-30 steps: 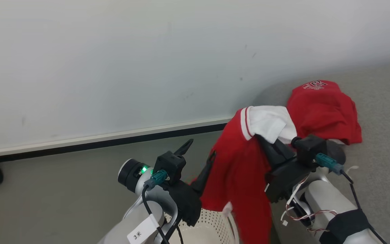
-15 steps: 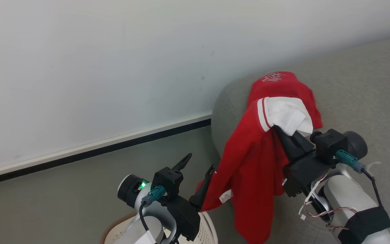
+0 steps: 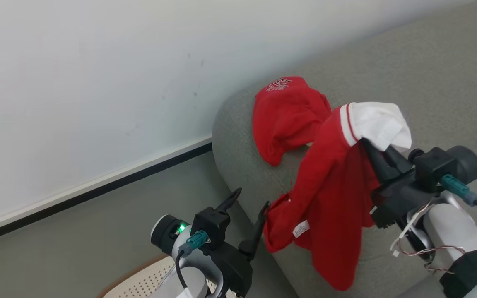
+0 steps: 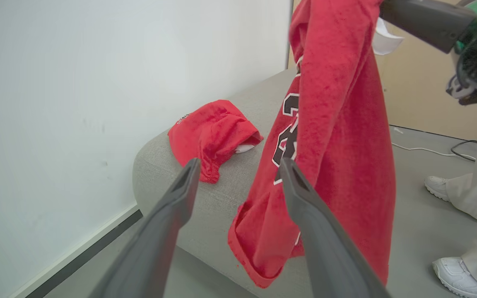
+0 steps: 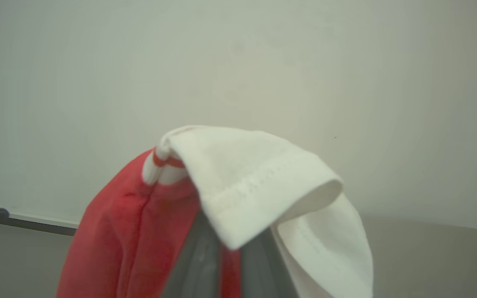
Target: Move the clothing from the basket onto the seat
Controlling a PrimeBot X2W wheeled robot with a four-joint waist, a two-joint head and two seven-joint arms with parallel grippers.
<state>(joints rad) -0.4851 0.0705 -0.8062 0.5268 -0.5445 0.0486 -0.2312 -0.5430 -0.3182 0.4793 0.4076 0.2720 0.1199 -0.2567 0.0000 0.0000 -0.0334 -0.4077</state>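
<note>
Clothing [image 3: 329,194] hangs below the right gripper [image 3: 371,145], pinched tight at its white-trimmed top. The left gripper [image 3: 251,198], spread wide and empty, sits beside its hem.

The left gripper [image 3: 251,198] and right gripper [image 3: 370,145] are black angular blocks with long dark tapered fingers [image 4: 172,215] on pale grey rounded forearms [image 3: 449,223]. Each wrist carries a teal plug [image 3: 196,239] with a black cable [image 3: 179,269]; the left shows a green light [image 3: 181,227], the right thin red-and-white wires [image 3: 441,249].
</note>
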